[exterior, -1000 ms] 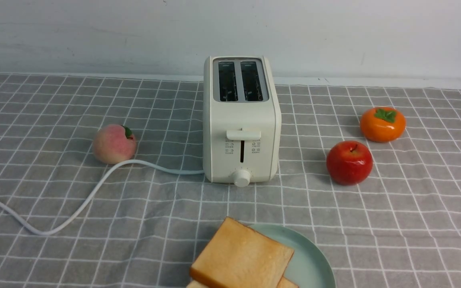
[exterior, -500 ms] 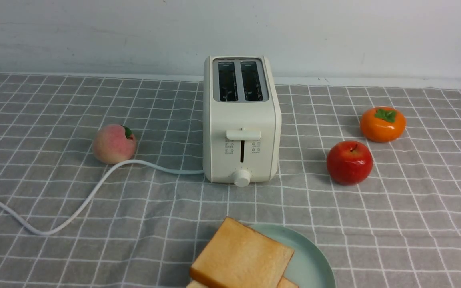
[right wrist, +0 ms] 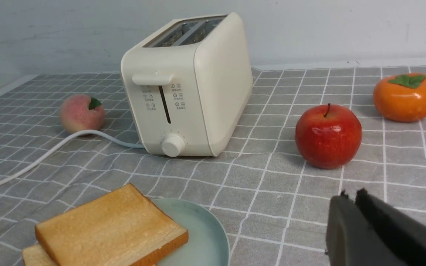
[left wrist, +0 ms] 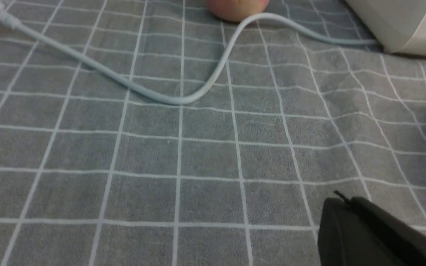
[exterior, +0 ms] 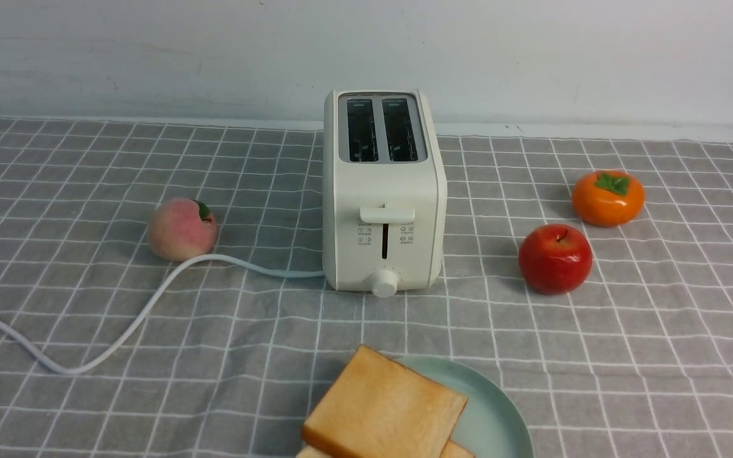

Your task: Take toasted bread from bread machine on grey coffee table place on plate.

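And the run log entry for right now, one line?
toast: two slices stacked on plate | toaster: slots empty | left pincer: shut, empty | task: looks done

One toaster, one plate, two toast slices, one peach, one apple, one persimmon

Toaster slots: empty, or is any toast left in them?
Empty: the toaster shows two dark slots with no bread in them, and two slices lie on the plate.

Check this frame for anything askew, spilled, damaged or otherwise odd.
Mild oddity only: the top toast slice lies skewed across the one beneath, both toward one side of the plate. No spill or damage shows.
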`<control>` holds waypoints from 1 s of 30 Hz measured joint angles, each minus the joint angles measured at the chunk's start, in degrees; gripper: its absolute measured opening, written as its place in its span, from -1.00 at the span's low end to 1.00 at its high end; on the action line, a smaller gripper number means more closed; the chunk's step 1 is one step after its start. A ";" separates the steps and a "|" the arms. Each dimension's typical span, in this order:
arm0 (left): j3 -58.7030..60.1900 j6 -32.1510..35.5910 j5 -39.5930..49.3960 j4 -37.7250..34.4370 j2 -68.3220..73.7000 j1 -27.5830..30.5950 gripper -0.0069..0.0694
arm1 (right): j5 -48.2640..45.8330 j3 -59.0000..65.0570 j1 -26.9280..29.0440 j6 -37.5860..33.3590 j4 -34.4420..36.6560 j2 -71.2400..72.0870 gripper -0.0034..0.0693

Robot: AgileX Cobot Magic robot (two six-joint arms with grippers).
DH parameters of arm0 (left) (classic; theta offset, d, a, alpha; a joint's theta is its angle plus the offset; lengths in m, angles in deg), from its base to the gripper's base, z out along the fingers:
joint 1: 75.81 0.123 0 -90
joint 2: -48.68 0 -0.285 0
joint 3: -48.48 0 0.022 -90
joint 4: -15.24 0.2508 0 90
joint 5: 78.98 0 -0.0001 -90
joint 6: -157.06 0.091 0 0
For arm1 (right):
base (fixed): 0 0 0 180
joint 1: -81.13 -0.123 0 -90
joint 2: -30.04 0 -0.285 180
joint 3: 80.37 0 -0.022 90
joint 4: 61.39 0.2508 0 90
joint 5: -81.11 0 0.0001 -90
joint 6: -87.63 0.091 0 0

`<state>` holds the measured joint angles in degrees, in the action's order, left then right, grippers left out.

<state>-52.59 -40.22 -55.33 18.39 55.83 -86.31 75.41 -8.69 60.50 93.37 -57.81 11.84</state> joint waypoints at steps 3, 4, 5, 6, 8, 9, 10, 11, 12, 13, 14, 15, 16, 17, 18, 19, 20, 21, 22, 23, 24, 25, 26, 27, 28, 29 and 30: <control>0.00 0.00 0.00 0.00 0.00 0.00 -0.85 | 0.00 0.00 0.00 0.00 0.00 0.00 -0.82; 0.00 0.00 0.00 0.00 0.00 0.00 -0.85 | 0.00 0.00 0.00 0.00 0.00 0.00 -0.82; 0.00 0.00 0.00 0.00 0.00 0.00 -0.85 | 0.00 0.00 0.00 0.00 0.00 0.00 -0.81; 0.00 0.00 0.00 0.00 0.00 0.00 -0.85 | 0.00 0.00 0.00 0.00 0.00 0.00 -0.81; 0.00 0.00 0.00 0.00 0.00 0.00 -0.85 | 0.00 0.00 0.00 0.00 0.00 0.00 -0.80; 0.00 0.00 0.00 0.00 0.00 0.00 -0.85 | 0.00 0.00 0.00 0.00 0.00 0.00 -0.80; 0.00 0.00 0.00 -0.06 0.00 0.00 -0.85 | 0.00 0.00 0.00 0.00 0.00 0.00 -0.79; 0.00 0.00 0.00 -0.06 0.00 0.00 -0.85 | 0.00 0.00 0.00 0.00 0.00 0.00 -0.79; 0.00 0.00 0.00 -0.12 0.00 0.00 -0.85 | 0.00 0.00 0.00 0.00 0.00 0.00 -0.79; 0.00 0.00 0.00 -0.12 0.00 0.00 -0.85 | 0.00 0.00 0.00 0.00 0.00 0.00 -0.78; 0.00 0.00 0.00 -0.12 0.00 0.00 -0.85 | 0.00 0.00 0.00 0.00 0.00 0.00 -0.78; 0.00 0.00 0.00 -0.12 0.00 0.00 -0.85 | 0.00 0.00 0.00 0.00 0.00 0.00 -0.78; 0.00 0.00 0.00 -0.12 0.00 0.00 -0.85 | 0.00 0.00 0.00 0.00 0.00 0.00 -0.77; 0.00 0.00 0.00 -0.12 0.00 0.00 -0.85 | 0.00 0.00 0.00 0.00 0.00 0.00 -0.77; 0.00 0.00 0.00 -0.12 0.00 0.00 -0.85 | 0.00 0.00 0.00 0.00 0.00 0.00 -0.76; 0.00 0.00 0.00 -0.12 0.00 0.00 -0.85 | 0.00 0.00 0.00 0.00 0.00 0.00 -0.76; 0.00 0.00 0.00 -0.12 0.00 0.00 -0.85 | 0.00 0.00 0.00 0.00 0.00 0.00 -0.75; 0.00 0.00 0.00 -0.12 0.00 0.00 -0.85 | 0.00 0.00 0.00 0.00 0.00 0.00 -0.75; 0.00 0.00 0.00 -0.12 0.00 0.00 -0.85 | 0.00 0.00 0.00 0.00 0.00 0.00 -0.75; 0.00 0.00 0.00 -0.12 0.00 0.00 -0.85 | 0.00 0.00 0.00 0.00 0.00 0.00 -0.75; 0.00 0.00 0.00 -0.12 0.00 0.00 -0.85 | 0.00 0.00 0.00 0.00 0.00 0.00 -0.74; 0.00 0.00 0.00 -0.12 0.00 0.00 -0.85 | 0.00 0.00 0.00 0.00 0.00 0.00 -0.74; 0.00 0.00 0.00 -0.12 0.00 0.00 -0.85 | 0.00 0.00 0.00 0.00 0.00 0.00 -0.74; 0.00 0.00 0.00 -0.12 0.00 0.00 -0.85 | 0.00 0.00 0.00 0.00 0.00 0.00 -0.73; 0.00 0.00 0.00 -0.12 0.00 0.00 -0.85 | 0.00 0.00 0.00 0.00 0.00 0.00 -0.73; 0.00 0.00 0.00 -0.12 0.00 0.00 -0.84 | 0.00 0.00 0.00 0.00 0.00 0.00 -0.72; 0.00 0.00 0.00 -0.12 0.00 0.00 -0.84 | 0.00 0.00 0.11 0.00 0.00 0.06 -0.72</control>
<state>-52.59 -40.22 -55.33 18.27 55.83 -86.31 75.41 -8.69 60.61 93.37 -57.81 11.90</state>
